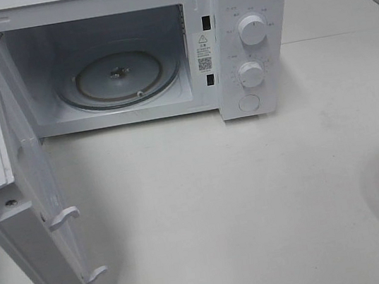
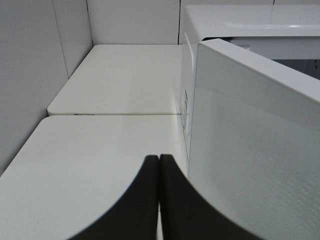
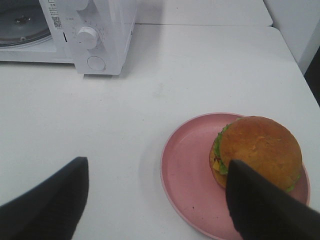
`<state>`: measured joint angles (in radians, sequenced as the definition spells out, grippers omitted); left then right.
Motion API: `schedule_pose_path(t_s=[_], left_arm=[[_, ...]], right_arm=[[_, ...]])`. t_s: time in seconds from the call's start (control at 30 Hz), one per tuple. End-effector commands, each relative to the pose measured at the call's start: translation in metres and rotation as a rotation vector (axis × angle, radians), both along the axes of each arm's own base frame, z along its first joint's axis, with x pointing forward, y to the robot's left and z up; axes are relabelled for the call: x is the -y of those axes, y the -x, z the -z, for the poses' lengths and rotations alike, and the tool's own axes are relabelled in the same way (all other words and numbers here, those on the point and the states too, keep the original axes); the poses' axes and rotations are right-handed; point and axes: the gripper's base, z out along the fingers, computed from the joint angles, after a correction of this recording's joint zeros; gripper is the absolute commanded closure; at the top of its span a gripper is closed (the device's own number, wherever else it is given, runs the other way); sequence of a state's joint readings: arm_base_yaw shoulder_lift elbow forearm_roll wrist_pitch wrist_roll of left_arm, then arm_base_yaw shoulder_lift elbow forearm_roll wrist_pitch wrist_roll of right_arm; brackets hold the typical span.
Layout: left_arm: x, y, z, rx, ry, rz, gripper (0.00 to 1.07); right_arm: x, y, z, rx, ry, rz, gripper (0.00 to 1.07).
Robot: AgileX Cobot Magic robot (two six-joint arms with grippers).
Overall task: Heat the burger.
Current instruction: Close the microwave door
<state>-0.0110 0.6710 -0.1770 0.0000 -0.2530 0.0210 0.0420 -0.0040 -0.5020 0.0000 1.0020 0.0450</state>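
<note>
though off the high view, burger [image 3: 260, 150] on pink plate [image 3: 190, 170], right wrist only

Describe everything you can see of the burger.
The burger shows only in the right wrist view. It has a rounded golden-brown top bun with a slightly mottled surface, green lettuce poking out along one edge, and a bit of yellow and red under it. It sits upright and whole on a round pink plate, off-centre toward one side of it. The plate rests on the white table, apart from the open microwave. The right claw hangs open nearby; one dark finger overlaps it in view, contact unclear.
</note>
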Motion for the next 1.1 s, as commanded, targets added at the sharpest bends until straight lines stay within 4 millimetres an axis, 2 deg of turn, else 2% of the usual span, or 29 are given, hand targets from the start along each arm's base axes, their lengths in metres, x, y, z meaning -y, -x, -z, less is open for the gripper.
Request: schedule_pose_path(t_s=[0.03,0.23,0.3,0.5,0.67,0.77,0.93,1.03,1.1], left_arm=[[0.0,-0.012,0.001,0.041,0.039,-0.007,1.07],[0.003,-0.03,0.01,0.012,0.072,0.017,1.07],[0.01,-0.044,0.017,-0.052,0.04,0.095,1.07],[0.017,-0.056,0.025,-0.075,0.04,0.175,1.07],[0.031,-0.067,0.039,-0.05,0.019,0.341,1.07],[0.032,-0.069,0.041,-0.05,0.023,0.351,1.07],[0.06,-0.083,0.05,-0.097,0.012,0.453,1.07],[0.063,-0.084,0.052,-0.105,0.024,0.447,1.07],[0.072,-0.091,0.056,-0.116,0.052,0.419,1.07]], right_arm=[[0.0,0.003,0.0,0.033,0.008,0.001,0.32],[0.0,0.003,0.0,0.033,0.008,0.001,0.32],[0.0,0.003,0.0,0.033,0.008,0.001,0.32],[0.0,0.003,0.0,0.033,0.008,0.001,0.32],[0.0,0.003,0.0,0.033,0.008,0.001,0.32],[0.0,0.003,0.0,0.033,0.008,0.001,0.32],[0.0,0.003,0.0,0.033,0.008,0.001,0.32],[0.0,0.003,0.0,0.033,0.008,0.001,0.32],[0.0,0.003,0.0,0.033,0.008,0.001,0.32]])
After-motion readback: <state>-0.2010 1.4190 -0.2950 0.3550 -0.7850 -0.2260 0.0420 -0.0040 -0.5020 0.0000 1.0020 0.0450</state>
